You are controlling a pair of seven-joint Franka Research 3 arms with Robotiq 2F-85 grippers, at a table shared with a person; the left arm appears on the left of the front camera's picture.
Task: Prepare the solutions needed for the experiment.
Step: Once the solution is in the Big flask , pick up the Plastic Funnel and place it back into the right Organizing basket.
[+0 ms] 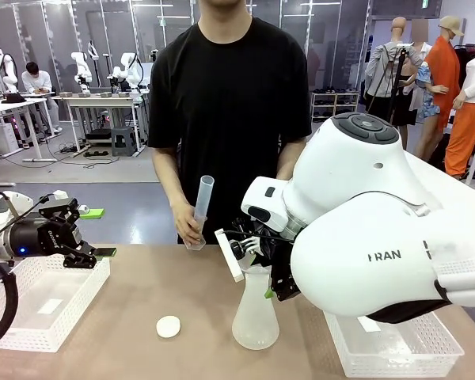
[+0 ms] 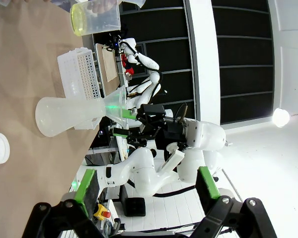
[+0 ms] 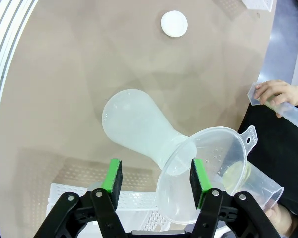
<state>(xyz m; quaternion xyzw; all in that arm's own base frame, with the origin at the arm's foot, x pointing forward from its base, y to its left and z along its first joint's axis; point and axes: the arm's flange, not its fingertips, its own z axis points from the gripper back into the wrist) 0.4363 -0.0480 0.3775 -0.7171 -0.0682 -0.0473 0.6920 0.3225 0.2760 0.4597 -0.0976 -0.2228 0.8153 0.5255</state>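
The right arm takes up the right half of the front view, reaching in to the centre. The person in a black shirt stands behind the table at top centre. A left basket sits at lower left and a right basket at lower right, both white. The frosted flask stands upright at bottom centre.

In the right wrist view a clear funnel sits at the flask's mouth, right of centre. A clear beaker is at lower right, its edge overlapping the funnel's rim, with fingers on it at the bottom corner. A hand holds a cylinder upright at the centre of the front view.

The right gripper stands part-open astride the funnel's rim. One green pad is clear of the neck and the other lies over the funnel's mouth in the picture; I cannot tell if it touches. It grips nothing.

The left gripper is wide open and empty, over the left basket.

A white cap lies left of the flask.

The solution is a thin, pale yellow-green, translucent pool at the bottom of the beaker, at lower right of the right wrist view and at the top of the left wrist view.
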